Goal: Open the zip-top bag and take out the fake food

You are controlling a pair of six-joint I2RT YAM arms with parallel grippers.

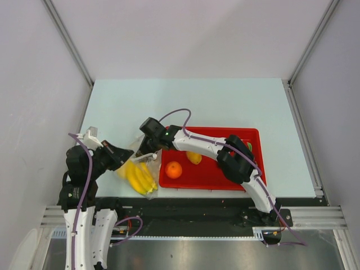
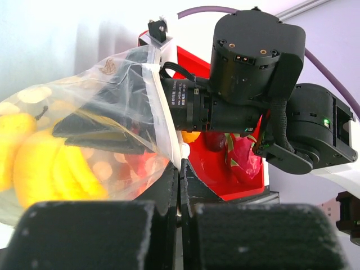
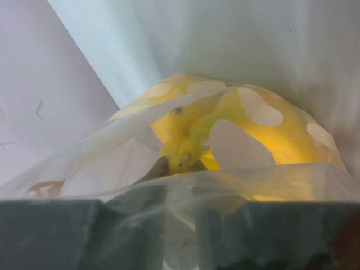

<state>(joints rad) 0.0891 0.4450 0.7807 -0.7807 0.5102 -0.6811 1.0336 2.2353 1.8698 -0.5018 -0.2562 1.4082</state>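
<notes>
Item, my left pincer (image 2: 180,171): closed, pinching the lip of the zip-top bag (image 1: 138,169), which lies at the worktop's front edge toward the front-left corner, banana bunch (image 1: 140,179) inside. Item, my right pincer (image 1: 145,154): at the bag's mouth, fingers veiled by film, nearly shut and still closing. Item, red tray (image 1: 225,132): front edge, right of centre, holding orange (image 1: 174,169), mango (image 1: 194,157) and dragon fruit (image 2: 243,157).

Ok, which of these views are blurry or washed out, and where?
Top external: sharp, evenly lit, only soft shadows. Left wrist: upper left washed out behind the zip-top bag, and the left fingers blurred along the bottom. Right wrist: soft throughout, the bag's film too close to focus.
</notes>
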